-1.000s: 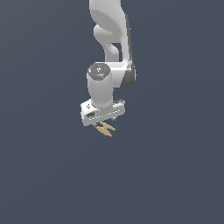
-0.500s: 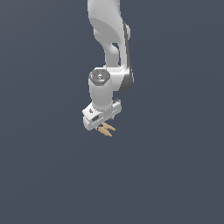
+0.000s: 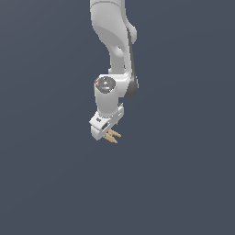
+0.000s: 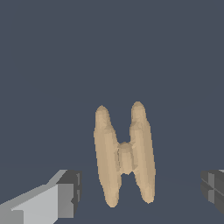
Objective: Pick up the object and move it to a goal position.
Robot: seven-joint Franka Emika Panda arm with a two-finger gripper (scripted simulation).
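The object (image 4: 125,156) is a small tan piece made of two slim tapered rods joined side by side. In the wrist view it lies between my gripper's (image 4: 141,189) two fingers, and a wide gap separates it from each of them. One finger (image 4: 64,193) and the other finger (image 4: 213,189) stand far apart, so the gripper is open. In the exterior view the object (image 3: 113,136) pokes out just below the white gripper (image 3: 106,132), which hangs from the arm directly over it.
A plain dark grey surface (image 3: 183,183) fills both views. No other object, container or edge shows.
The wrist and hand have come down a little toward the object. The object has stayed in the same spot.
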